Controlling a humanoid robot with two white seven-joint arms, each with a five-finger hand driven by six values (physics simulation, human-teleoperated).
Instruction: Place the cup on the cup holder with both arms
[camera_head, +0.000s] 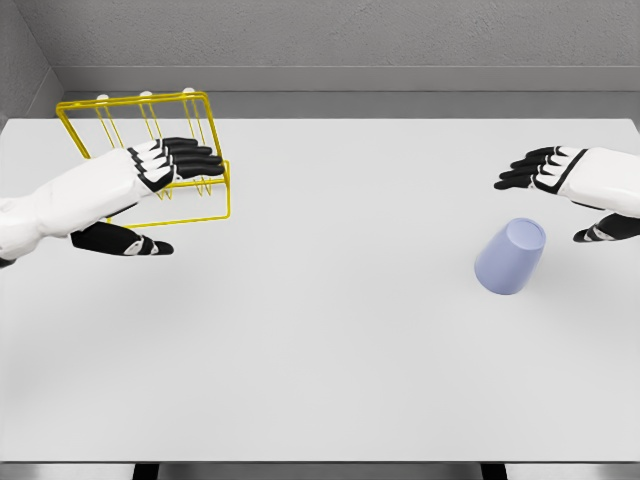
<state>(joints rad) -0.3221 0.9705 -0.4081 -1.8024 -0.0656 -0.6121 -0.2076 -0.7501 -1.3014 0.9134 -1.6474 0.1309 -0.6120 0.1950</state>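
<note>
**Cup stands just below and left of the right hand; holder sits at the far left**

The cup, pale lilac, stands on the white bench at its right side. It is upside down rather than upright: its narrower closed base points up and its wider end points down. The long axis therefore runs vertically.

The right hand hovers just above and right of the cup, apart from it, fingers extended toward the picture's left and spread, thumb held low; it grips nothing. The cup stands outside the gap between fingers and thumb as seen from the head view, though height above the bench cannot be judged.

The left hand is well apart from the cup, at the far left. Its fingers are straight and open and overlap the yellow wire holder in the picture; whether they touch the wire cannot be told. It holds nothing.

Judgement: the right hand is clearly the nearer of the 2 to the cup, so a grasp would call for it to come down and left across the cup's vertical axis. The holder lies the whole bench width to the left, so a transfer across is needed.
</note>
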